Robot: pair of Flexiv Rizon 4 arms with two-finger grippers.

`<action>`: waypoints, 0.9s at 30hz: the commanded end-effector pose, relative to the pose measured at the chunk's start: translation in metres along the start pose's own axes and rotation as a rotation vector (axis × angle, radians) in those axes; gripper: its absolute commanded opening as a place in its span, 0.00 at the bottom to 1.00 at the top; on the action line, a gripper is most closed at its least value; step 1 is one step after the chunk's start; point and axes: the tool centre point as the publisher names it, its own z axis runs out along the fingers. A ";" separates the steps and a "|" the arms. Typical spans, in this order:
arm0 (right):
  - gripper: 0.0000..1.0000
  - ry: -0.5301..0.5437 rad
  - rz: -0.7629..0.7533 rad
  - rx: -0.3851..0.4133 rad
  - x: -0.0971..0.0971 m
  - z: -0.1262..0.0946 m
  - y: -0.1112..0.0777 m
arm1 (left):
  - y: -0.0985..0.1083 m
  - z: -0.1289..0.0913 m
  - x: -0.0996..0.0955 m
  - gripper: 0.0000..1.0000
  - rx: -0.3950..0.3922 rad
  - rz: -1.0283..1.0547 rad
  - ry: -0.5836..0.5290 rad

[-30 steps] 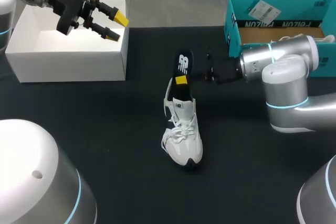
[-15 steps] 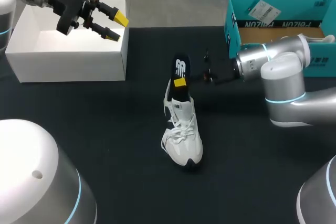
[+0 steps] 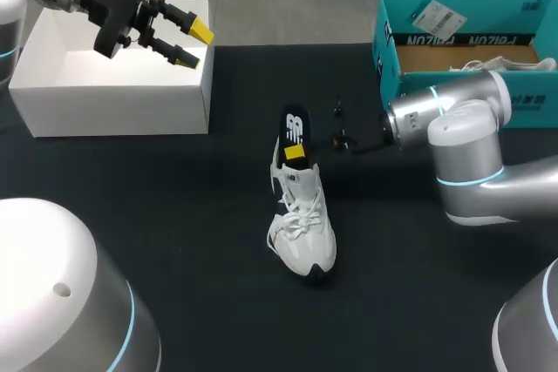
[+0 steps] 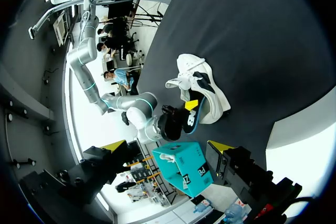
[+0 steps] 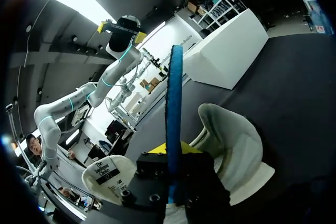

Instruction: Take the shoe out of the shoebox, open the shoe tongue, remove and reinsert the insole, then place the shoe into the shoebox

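- Here, a white shoe (image 3: 302,224) lies on the black table (image 3: 174,215), about midway between a white box (image 3: 105,93) on the left and the teal shoebox (image 3: 462,41) on the right, well apart from both.
- Its toe points toward the robot and its heel away, so its long axis runs near to far.
- A dark insole (image 3: 294,128) stands out of the heel opening. Its lower end is inside the shoe, and the rest tilts up and away past the heel, roughly in line with the shoe.
- The right gripper (image 3: 295,152) comes in from the shoebox side, crossways to that line, and is clamped on the insole just above the shoe's collar. The right wrist view shows the insole edge-on between its fingers, with the shoe just beside them.
- The left gripper (image 3: 193,46) hangs over the white box, fingers spread and holding nothing, well apart from the shoe.
- The right arm is by far the nearer one, and it has the grip.
- As I judge it, the next move runs along the insole's length: either down and toward the toe to seat it, or up and away to draw it clear. The first of the two is in hand, as the insole has been moving down into the shoe.
- A sideways pull would likely tip the shoe, since nothing braces it.
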 end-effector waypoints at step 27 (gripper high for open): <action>0.00 -0.006 -0.081 -0.033 -0.008 -0.001 0.024 | -0.001 -0.001 0.000 1.00 0.000 0.001 0.003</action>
